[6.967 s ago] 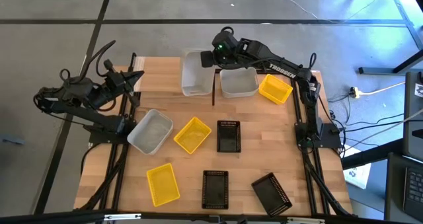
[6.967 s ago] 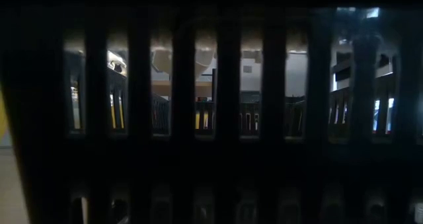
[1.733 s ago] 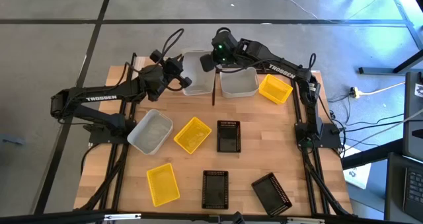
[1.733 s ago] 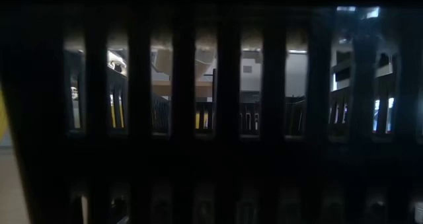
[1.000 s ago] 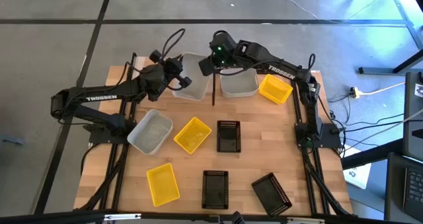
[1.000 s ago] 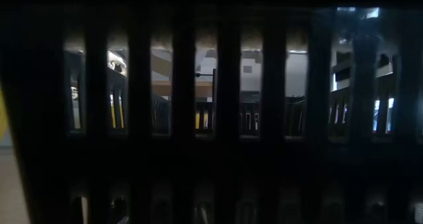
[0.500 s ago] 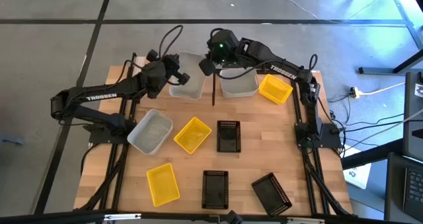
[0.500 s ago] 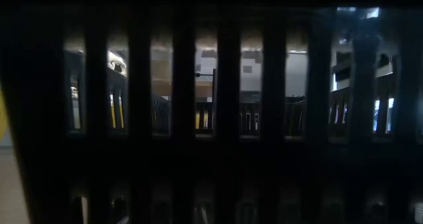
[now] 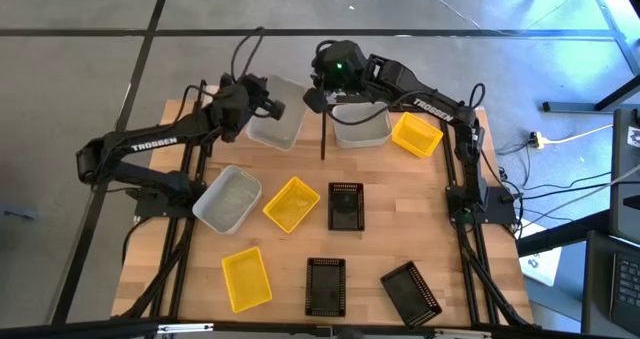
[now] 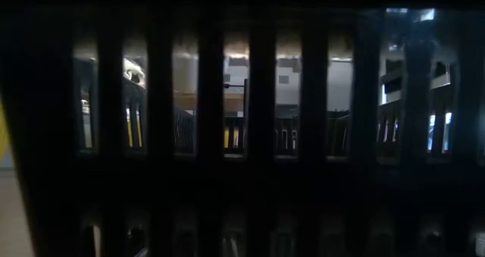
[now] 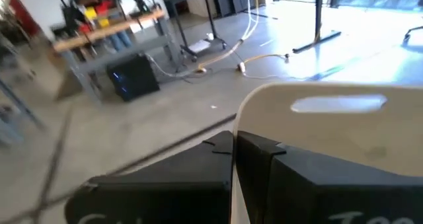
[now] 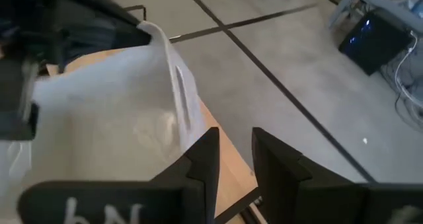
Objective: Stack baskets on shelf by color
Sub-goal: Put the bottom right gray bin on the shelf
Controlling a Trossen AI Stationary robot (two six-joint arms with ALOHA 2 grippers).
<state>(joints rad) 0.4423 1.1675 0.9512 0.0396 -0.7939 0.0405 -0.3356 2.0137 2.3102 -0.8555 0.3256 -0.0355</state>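
Note:
My left gripper (image 9: 268, 107) is shut on a translucent white basket (image 9: 277, 126) at the table's far side, left of the shelf's black upright divider (image 9: 322, 139). My right gripper (image 9: 312, 101) hovers open above the divider, just right of that basket (image 12: 112, 112), with nothing between its fingers (image 12: 205, 151). A second white basket (image 9: 360, 126) and a yellow one (image 9: 416, 134) sit right of the divider. Loose on the tabletop lie a white basket (image 9: 228, 199), two yellow baskets (image 9: 292, 203) (image 9: 246, 277) and three black ones (image 9: 346, 205) (image 9: 326, 284) (image 9: 411, 291). My left gripper pinches the white basket's wall at its rim (image 11: 246, 128) between its two fingers, close to the corner next to the end wall with the handle slot (image 11: 337, 104). The fingers come nearly level from the table's left. The basket sits tilted in the hold and looks lifted off the board.
A black perforated basket (image 10: 242, 136) stands right in front of the low camera and blocks nearly all of that view. Black frame rails (image 9: 450, 169) run along both table sides. Bare wood lies between the loose baskets mid-table.
My left gripper has swung toward the table's far side and rolled, carrying the white basket away from the divider and from my right gripper. My right gripper has risen a little and rolled, now partly open.

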